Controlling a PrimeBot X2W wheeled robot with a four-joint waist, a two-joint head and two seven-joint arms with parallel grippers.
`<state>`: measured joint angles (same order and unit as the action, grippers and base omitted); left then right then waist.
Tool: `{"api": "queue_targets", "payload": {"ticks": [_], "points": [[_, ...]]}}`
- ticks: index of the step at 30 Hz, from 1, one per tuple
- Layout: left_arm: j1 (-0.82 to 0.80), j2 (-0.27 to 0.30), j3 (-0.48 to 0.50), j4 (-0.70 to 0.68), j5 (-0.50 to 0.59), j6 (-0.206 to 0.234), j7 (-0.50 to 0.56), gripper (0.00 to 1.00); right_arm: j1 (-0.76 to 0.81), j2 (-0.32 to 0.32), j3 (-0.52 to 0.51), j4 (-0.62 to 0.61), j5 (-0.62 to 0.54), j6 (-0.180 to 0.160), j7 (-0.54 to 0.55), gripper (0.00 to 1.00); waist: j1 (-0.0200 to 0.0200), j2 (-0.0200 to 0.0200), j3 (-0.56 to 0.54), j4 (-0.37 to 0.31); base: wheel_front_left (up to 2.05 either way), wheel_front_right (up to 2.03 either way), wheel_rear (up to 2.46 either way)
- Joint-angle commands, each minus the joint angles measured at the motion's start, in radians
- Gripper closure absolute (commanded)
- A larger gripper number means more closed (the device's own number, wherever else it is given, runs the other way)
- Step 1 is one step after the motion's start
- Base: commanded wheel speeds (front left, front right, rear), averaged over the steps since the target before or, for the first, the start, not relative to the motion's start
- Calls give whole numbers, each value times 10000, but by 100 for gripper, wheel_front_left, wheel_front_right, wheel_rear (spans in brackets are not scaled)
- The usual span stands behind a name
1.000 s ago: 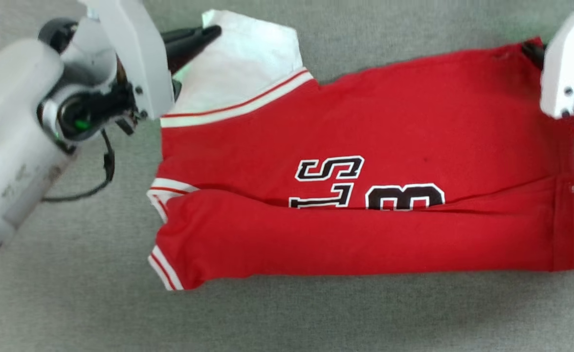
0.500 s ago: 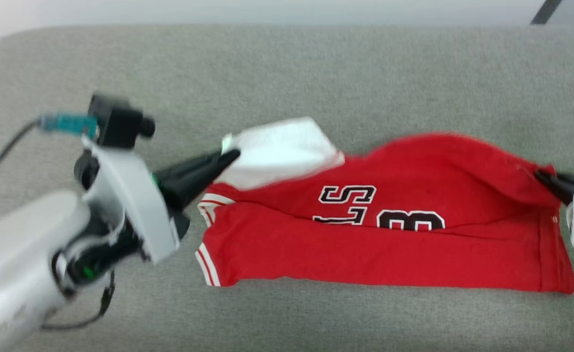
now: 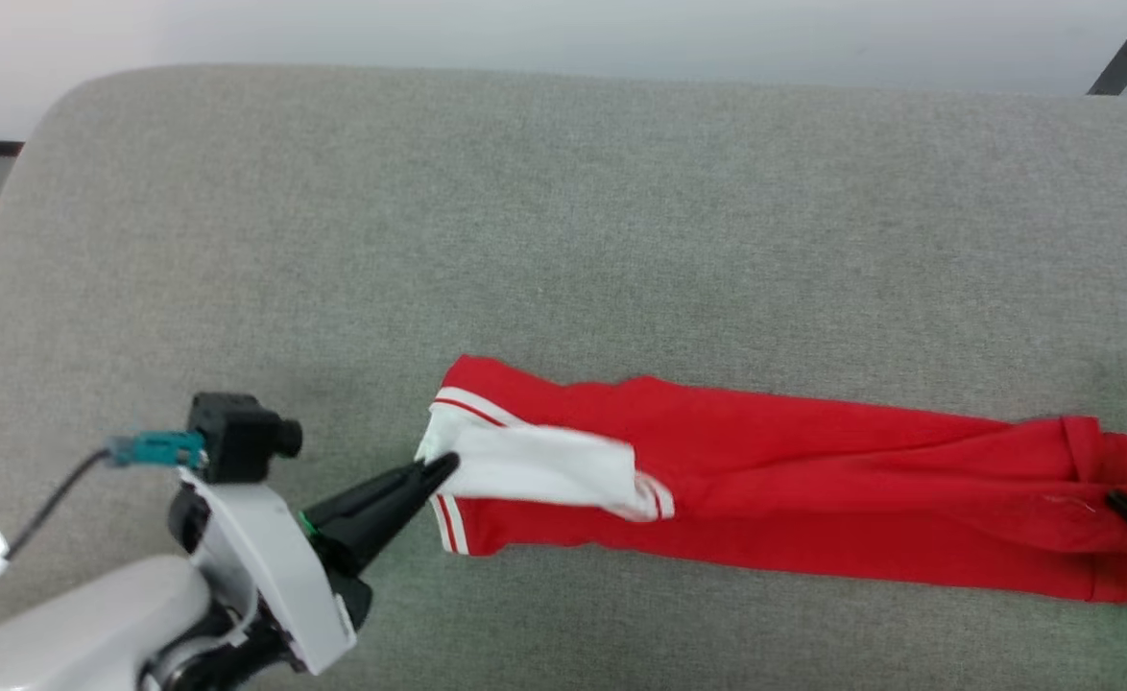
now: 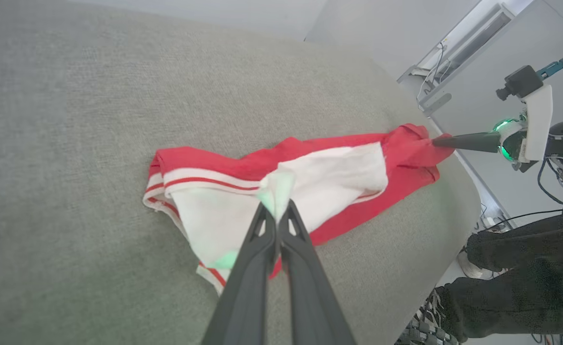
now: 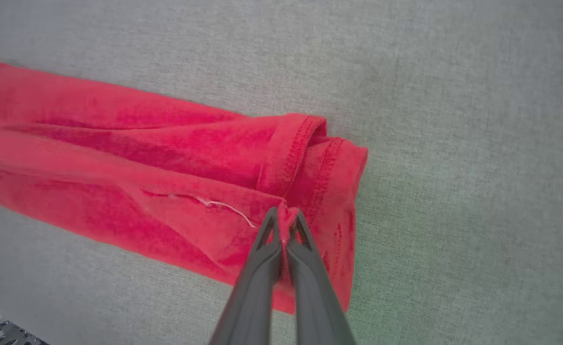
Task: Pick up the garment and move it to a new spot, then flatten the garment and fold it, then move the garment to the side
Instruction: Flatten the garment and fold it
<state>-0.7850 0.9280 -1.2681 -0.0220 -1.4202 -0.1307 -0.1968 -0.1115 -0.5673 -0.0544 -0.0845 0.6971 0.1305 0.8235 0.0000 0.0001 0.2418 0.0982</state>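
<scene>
The garment point(image 3: 794, 489), a red jersey with white sleeves, lies folded into a long narrow strip across the grey cushion point(image 3: 563, 240). My left gripper point(image 3: 443, 467) is shut on the white sleeve at the strip's left end; in the left wrist view the garment point(image 4: 310, 177) has its white cloth pinched between the tips of the left gripper point(image 4: 276, 213). My right gripper point(image 3: 1115, 499) is shut on the red hem at the right end, and in the right wrist view the right gripper point(image 5: 285, 225) clamps a bunch of the garment point(image 5: 142, 177). The chest letters are hidden inside the fold.
The grey cushion stretches wide behind and in front of the garment, its rounded back edge point(image 3: 525, 72) against a pale wall. In the left wrist view the cushion's edge point(image 4: 468, 191) drops off beside the right arm, with cables and a person's dark-trousered legs point(image 4: 521, 273) beyond.
The far edge of the garment has been brought over toward me by both grippers, folding it into a narrow strip and covering the letters. The head camera has tilted up.
</scene>
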Motion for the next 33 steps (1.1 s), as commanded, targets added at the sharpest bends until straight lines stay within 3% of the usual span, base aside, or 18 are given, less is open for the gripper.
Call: {"api": "queue_targets", "payload": {"ticks": [1, 11, 17, 18, 19, 20, 21, 22, 23, 30, 33], "points": [[165, -122, 2, 134, 56, 8, -115, 100, 103, 130, -120, 104, -114, 2, -143, 100, 0, -1, 85, 51, 0, 0, 0], [815, -1814, 16, 2449, 536, 6, -620, 100, -366, 760, -68, 1368, -591, 2, -1285, 100, 0, -1, 423, -18, 0, 0, 0], [897, -2364, 153, 3401, 691, 7, -680, 100, -653, 890, 219, 1828, -513, 2, -1663, 100, 0, -1, 494, -101, 0, 0, 0], [915, -2404, 207, 3484, 669, 7, -684, 94, -677, 900, 240, 1851, -471, 2, -1715, 100, 0, -1, 473, -123, 0, 0, 0], [954, -2421, 253, 3539, 650, 6, -688, 70, -718, 896, 274, 1846, -453, 2, -1758, 98, 0, -1, 433, -150, 0, 0, 0], [1002, -2418, 376, 3613, 651, 7, -689, 51, -751, 884, 320, 1809, -452, 2, -1791, 71, 0, -1, 380, -178, 0, 0, 0], [1047, -2424, 536, 3622, 643, 7, -690, 13, -791, 899, 306, 1762, -416, 2, -1821, 52, 0, -1, 337, -201, 0, 0, 0], [1154, -2426, 694, 3593, 615, 6, -690, 0, -831, 935, 282, 1697, -343, 2, -1838, 11, 0, -1, 281, -230, 0, 0, 0], [1250, -2400, 838, 3552, 629, 6, -681, 0, -844, 951, 213, 1643, -290, 2, -1813, 0, 0, -1, 225, -242, 0, 0, 0], [2282, -2211, 2557, 3017, 838, 7, -686, 0, -626, 767, -248, 989, 22, 2, -1216, 0, 0, -1, -150, -251, 0, 0, 0], [2880, -2398, 3565, 2853, 1148, 99, -685, 0, -459, 646, -570, 857, -72, 2, -850, 0, 0, -1, -222, -126, 0, 0, 0]]}}
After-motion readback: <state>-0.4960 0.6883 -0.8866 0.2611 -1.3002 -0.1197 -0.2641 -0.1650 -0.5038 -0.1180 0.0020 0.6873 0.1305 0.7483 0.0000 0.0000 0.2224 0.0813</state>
